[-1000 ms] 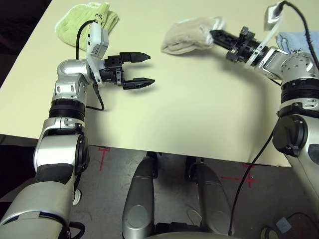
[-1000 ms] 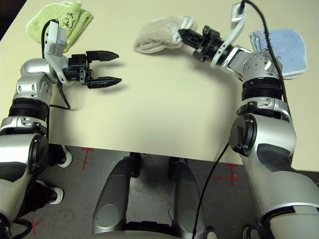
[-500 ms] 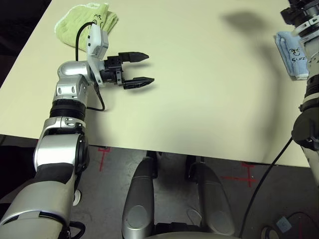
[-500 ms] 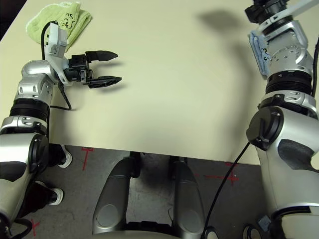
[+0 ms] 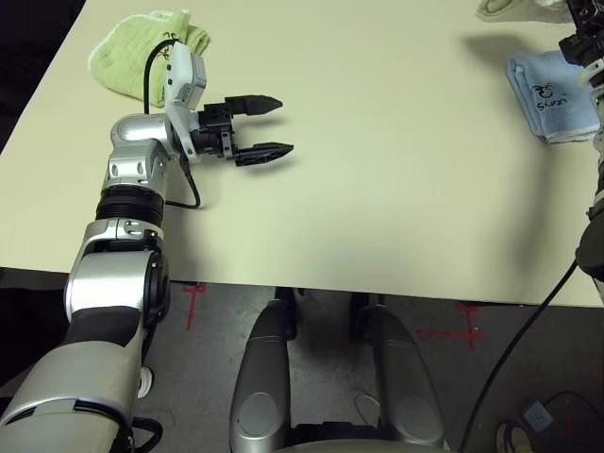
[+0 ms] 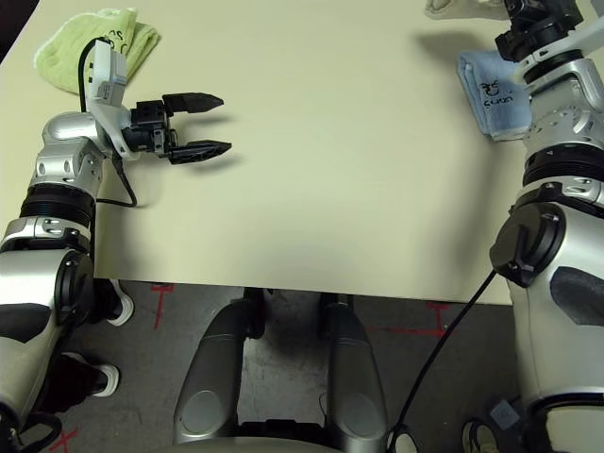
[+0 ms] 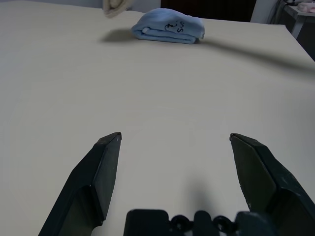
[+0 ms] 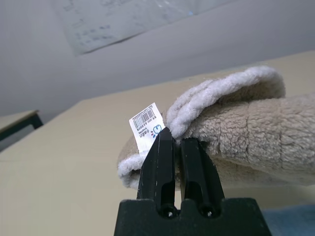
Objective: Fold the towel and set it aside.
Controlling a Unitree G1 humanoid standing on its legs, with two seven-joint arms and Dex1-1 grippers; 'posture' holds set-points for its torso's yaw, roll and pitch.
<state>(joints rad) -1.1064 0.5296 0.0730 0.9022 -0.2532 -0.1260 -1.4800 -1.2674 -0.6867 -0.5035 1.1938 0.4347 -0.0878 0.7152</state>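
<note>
Right hand (image 8: 177, 142): fingers pressed together on the edge of the folded beige towel (image 8: 246, 132), pinching only the white stitched border just beside the white care tag (image 8: 146, 127). Bulk of the cloth hanging beyond and to one side of the fingertips, off the table (image 5: 377, 189) and in the air. Directly below the hand, a folded light-blue towel (image 6: 491, 94) lying flat on the table's far right part. Far across the table, left hand (image 6: 196, 123): fingers spread wide, nothing between them, held level above bare table, with a light-green towel (image 6: 90, 47) bunched behind it at the far left corner.

Judged step: carrying the folded towel to a resting spot on the right.

Risks, judged from this:
- Thin grip on the border only; likely to slip under the weight of the hanging bulk, dropping the towel short of its place.
- Folds held by nothing but that pinch; liable to fall open on any swing or quick turn of the wrist.
- Light-blue towel right underneath; a low pass or early release apt to land the beige one on top of it or drag it askew.
- Spot close to the table's right edge; release too far out could send the towel to the floor.
</note>
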